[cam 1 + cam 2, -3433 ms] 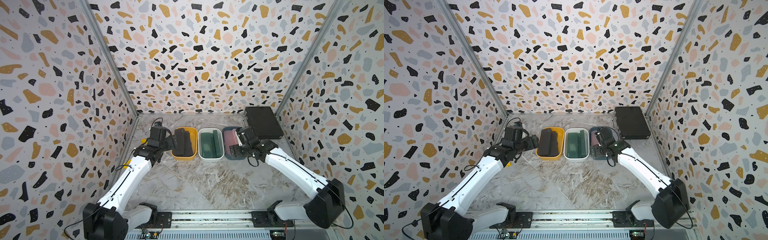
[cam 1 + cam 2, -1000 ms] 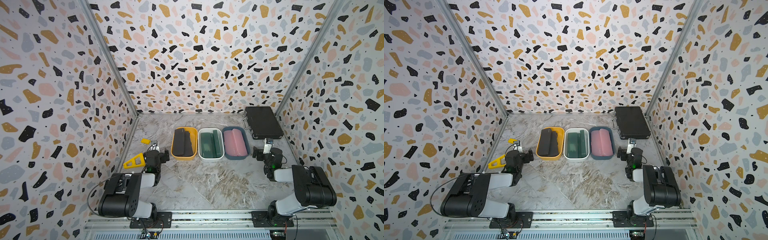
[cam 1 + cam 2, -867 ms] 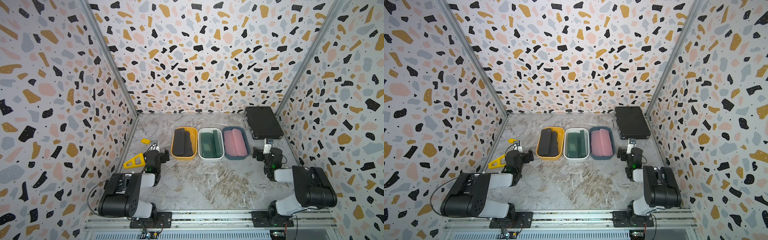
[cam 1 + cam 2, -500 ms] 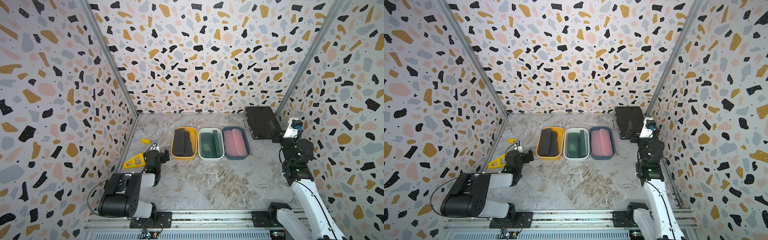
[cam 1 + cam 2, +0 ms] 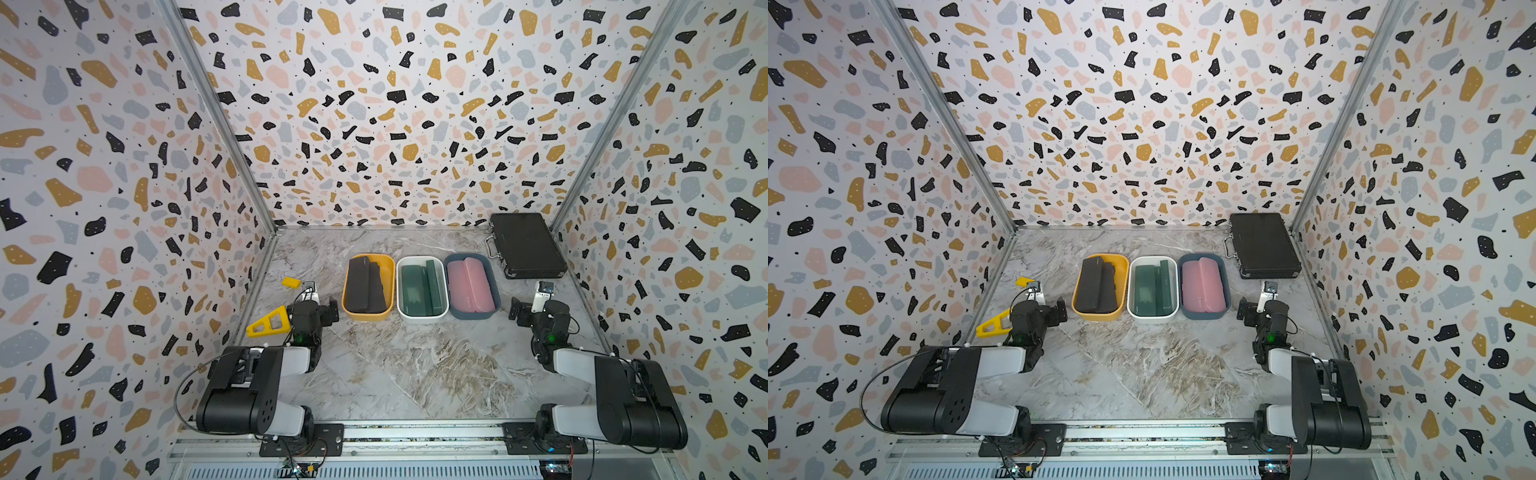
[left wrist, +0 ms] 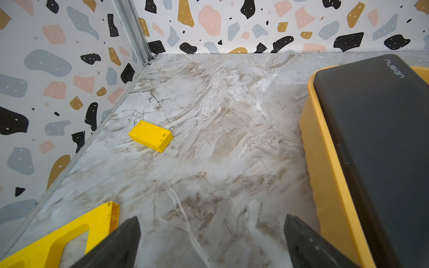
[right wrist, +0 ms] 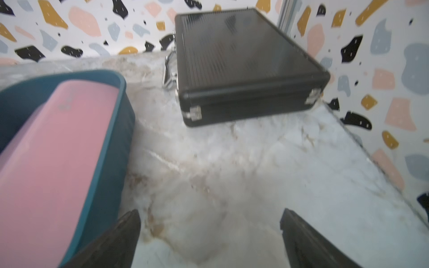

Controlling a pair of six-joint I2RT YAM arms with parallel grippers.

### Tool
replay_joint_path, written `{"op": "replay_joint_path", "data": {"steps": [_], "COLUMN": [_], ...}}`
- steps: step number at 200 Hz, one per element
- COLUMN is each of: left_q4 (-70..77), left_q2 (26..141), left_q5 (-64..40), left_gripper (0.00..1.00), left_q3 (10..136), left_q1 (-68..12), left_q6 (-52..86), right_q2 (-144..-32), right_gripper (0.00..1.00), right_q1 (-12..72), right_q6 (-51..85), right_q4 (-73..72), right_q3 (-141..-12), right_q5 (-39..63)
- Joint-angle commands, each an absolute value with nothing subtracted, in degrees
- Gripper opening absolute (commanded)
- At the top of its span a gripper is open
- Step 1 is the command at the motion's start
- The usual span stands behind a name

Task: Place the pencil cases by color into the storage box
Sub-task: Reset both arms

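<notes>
All 3 colours looked sorted.
The left pincer point(image 6: 211, 218) sat apart, empty, beside the flat black pencil cases point(image 5: 365, 284) in their yellow plastic tub point(image 5: 388, 266); the right pincer point(image 7: 210, 211) likewise beside the matte pink pencil cases point(image 5: 469, 284); dark green pencil cases point(image 5: 419, 286) between.

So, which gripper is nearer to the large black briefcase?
Right. The right gripper sits just in front of the briefcase; the left gripper is far off, beside the yellow plastic bin.

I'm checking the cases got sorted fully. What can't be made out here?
Black cases in the yellow bin, both top views: stacked, top one hides the count.
Green cases in the white bin, top views: overlapping, too small to count.
Pink cases, right wrist view: blurred, cut off by the frame edge.
</notes>
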State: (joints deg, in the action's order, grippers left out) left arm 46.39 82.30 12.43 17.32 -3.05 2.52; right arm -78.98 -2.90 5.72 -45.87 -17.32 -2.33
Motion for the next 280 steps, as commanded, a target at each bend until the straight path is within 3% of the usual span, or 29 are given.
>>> {"op": "replay_joint_path", "data": {"steps": [1, 14, 29, 51, 203, 213, 244, 264, 280], "left_q4": [48.9, 48.9, 48.9, 48.9, 49.2, 49.3, 48.7, 48.8, 48.8], "left_q2": [81.6, 81.6, 81.6, 81.6, 82.0, 81.7, 81.6, 81.6, 81.6], "left_q5": [11.8, 11.8, 11.8, 11.8, 11.5, 11.6, 11.6, 11.6, 11.5], "left_gripper": [1.0, 1.0, 1.0, 1.0, 1.0, 1.0, 1.0, 1.0, 1.0], "left_q3": [18.3, 18.3, 18.3, 18.3, 18.3, 18.3, 18.5, 18.4, 18.4], "left_q1": [-2.9, -2.9, -2.9, -2.9, -2.9, -2.9, -2.9, -2.9, -2.9], "left_q6": [2.2, 2.2, 2.2, 2.2, 2.0, 2.0, 2.0, 2.0, 2.0], "right_q2": [-84.2, -87.1, -85.2, -86.2, -86.2, -81.1, -53.9, -49.5, -52.4], "right_gripper": [1.0, 1.0, 1.0, 1.0, 1.0, 1.0, 1.0, 1.0, 1.0], "right_q1": [-2.8, -2.9, -2.9, -2.4, -2.4, -2.4, -2.4, -2.5, -2.5], "right_q6": [4.6, 5.9, 5.9, 4.1, 4.2, 4.1, 2.6, 2.0, 1.6], "right_q4": [-59.1, -63.6, -51.8, -48.7, -52.1, -48.4, -15.0, -6.4, -6.5], "right_q3": [-14.2, -13.6, -18.3, -20.5, -19.3, -19.3, -32.7, -40.1, -38.0], "right_q5": [-3.8, -7.5, -6.5, -3.9, -3.4, -3.5, -2.7, -2.0, -1.0]}}
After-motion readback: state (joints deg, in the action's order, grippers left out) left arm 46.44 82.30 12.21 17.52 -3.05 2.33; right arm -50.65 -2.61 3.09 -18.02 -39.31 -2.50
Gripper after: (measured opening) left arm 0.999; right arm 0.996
